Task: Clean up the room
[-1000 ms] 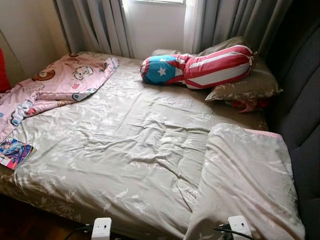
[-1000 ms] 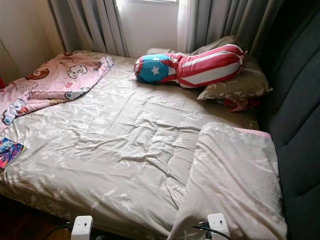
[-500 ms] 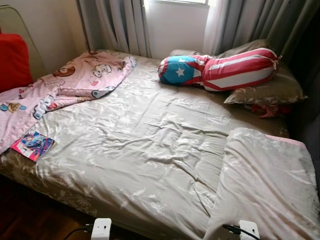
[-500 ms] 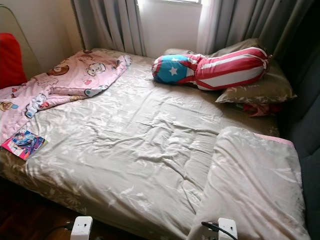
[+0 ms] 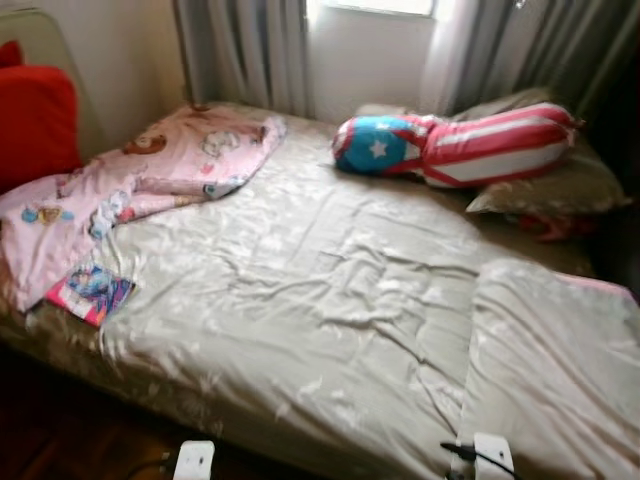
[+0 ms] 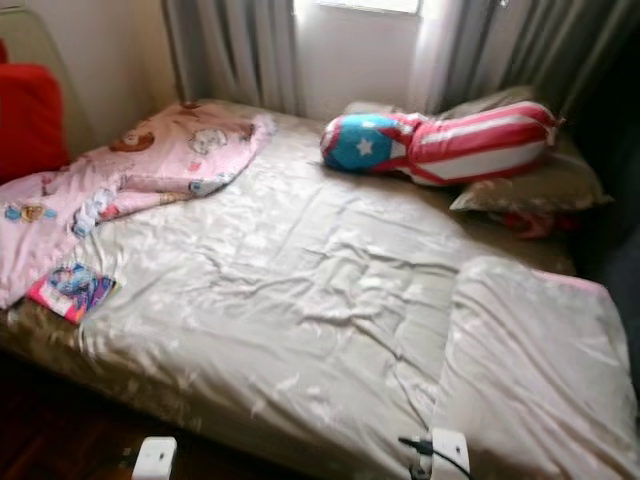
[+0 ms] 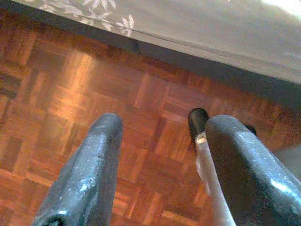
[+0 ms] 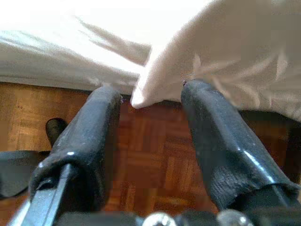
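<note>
Beige bedding covers the bed; a pink blanket lies at ten o'clock, a star-striped bolster at one o'clock. Both the left end effector and the right end effector hang over parquet floor, fingers apart and holding nothing.

You get a soft, motion-blurred head view: the print on the pink blanket is unreadable, and the booklet cover is perhaps a cartoon. The red cushion and folded duvet run off the edges. A reddish thing hides under the pillow.
</note>
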Motion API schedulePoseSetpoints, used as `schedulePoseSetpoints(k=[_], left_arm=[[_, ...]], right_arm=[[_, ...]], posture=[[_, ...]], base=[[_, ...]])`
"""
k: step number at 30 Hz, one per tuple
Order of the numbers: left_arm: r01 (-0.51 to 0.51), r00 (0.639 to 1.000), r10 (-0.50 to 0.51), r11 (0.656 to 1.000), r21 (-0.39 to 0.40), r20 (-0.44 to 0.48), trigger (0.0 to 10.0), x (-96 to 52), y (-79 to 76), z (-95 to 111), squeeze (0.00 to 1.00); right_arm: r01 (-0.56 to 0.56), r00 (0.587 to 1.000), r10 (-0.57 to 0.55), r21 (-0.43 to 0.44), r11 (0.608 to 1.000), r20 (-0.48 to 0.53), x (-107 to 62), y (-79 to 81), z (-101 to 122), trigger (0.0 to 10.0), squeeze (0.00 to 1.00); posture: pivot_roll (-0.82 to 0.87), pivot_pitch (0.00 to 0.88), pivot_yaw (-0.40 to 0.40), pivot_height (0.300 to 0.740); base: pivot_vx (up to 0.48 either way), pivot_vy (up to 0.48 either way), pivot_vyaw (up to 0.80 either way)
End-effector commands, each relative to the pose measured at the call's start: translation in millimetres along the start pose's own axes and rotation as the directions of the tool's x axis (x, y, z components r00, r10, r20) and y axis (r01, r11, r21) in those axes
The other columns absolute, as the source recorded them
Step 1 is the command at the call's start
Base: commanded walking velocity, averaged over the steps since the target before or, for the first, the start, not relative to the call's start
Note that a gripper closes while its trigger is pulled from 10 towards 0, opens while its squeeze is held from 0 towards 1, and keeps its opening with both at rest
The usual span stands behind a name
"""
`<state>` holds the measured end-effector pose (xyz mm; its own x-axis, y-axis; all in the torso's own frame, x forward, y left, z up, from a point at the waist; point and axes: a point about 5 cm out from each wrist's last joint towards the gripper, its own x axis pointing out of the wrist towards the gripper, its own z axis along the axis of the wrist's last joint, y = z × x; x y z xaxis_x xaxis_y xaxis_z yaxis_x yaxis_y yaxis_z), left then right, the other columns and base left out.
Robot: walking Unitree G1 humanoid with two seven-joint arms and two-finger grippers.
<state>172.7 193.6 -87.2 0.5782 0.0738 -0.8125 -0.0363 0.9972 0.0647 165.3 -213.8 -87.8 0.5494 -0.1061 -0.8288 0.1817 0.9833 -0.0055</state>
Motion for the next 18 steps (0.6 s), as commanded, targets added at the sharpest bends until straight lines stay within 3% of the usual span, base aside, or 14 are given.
schedulePoseSetpoints(k=[1, 18], left_arm=[[0.000, 1.000, 0.001, 1.000, 0.010, -0.027, 10.0, -1.3, 1.5, -7.1, 0.00], [-0.006, 0.999, 0.006, 1.000, 0.009, -0.040, 10.0, -2.2, 5.3, -10.6, 0.00]], right_arm=[[0.000, 1.000, 0.000, 0.006, 1.000, -0.024, -1.0, 1.7, -7.3, 10.0, 0.00], [0.004, 1.000, -0.003, 0.014, 1.000, -0.028, -1.2, 3.5, -9.4, 10.0, 0.00]], posture=[[-0.05, 0.000, -0.015, 0.740], [-0.05, 0.000, -0.007, 0.740]], base=[[0.000, 0.442, 0.00], [0.000, 0.448, 0.00]])
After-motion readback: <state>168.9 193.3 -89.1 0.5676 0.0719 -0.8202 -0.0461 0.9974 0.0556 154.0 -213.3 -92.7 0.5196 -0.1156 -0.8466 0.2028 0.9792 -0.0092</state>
